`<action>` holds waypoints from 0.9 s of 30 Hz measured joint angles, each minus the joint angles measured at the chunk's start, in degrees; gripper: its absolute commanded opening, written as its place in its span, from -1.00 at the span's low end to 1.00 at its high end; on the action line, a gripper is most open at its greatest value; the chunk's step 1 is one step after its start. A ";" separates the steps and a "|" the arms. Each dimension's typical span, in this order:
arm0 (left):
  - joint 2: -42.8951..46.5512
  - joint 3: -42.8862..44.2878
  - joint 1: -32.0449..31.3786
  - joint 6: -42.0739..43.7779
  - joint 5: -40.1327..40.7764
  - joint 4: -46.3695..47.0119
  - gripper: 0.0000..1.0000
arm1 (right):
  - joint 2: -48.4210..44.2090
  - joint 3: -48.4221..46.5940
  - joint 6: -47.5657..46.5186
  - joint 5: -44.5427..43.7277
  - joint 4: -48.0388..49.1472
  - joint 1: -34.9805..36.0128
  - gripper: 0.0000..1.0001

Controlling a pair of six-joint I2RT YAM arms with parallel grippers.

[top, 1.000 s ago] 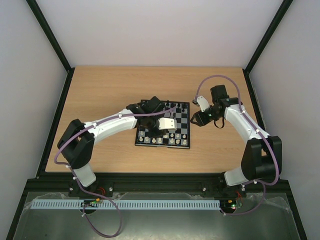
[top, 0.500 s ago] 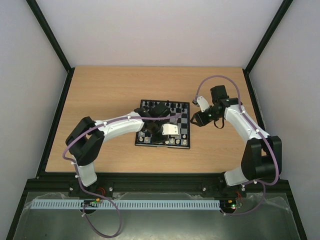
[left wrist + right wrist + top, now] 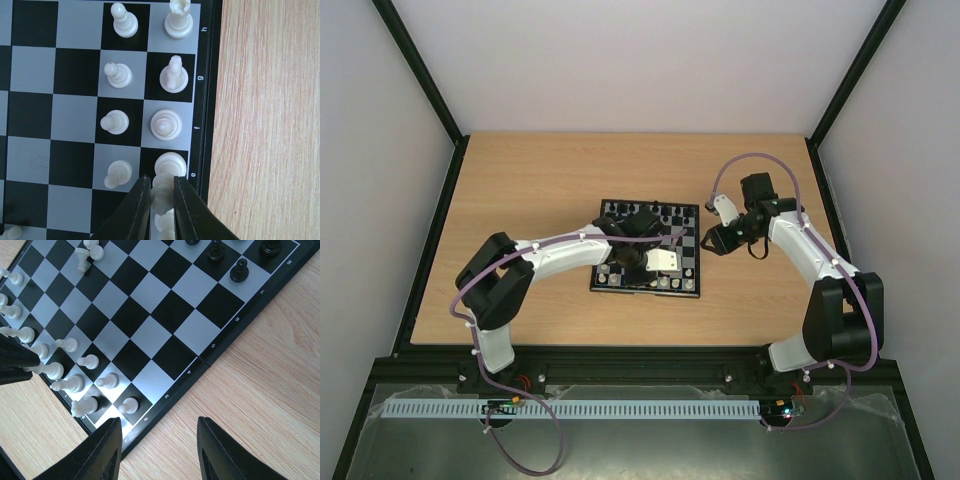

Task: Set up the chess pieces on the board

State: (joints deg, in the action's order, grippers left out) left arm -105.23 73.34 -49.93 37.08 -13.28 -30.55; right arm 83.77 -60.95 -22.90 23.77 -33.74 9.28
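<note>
While our left fingers [image 3: 139, 200] close narrowly on a cream-white piece [image 3: 169, 162] standing on the board [image 3: 30, 115], on its edge square marked e, beside the other chess pieces [image 3: 165, 125], we hold our right fingers [image 3: 106, 450] wide and empty above the worktop [image 3: 260, 390], just beside the board.
</note>
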 measured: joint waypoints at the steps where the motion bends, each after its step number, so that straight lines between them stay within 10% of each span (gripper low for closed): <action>1: 0.00 0.00 -0.04 0.00 0.11 0.02 -0.73 | -0.11 0.07 -0.02 0.00 0.04 0.00 -0.16; 27: 1.79 3.67 0.70 -0.26 -0.81 -2.21 -0.29 | -0.22 -2.14 -0.20 0.87 -0.59 0.00 -0.17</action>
State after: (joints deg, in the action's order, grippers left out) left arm -103.44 77.01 -49.23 36.82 -14.09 -32.75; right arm 83.55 -63.09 -23.09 24.64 -34.33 9.28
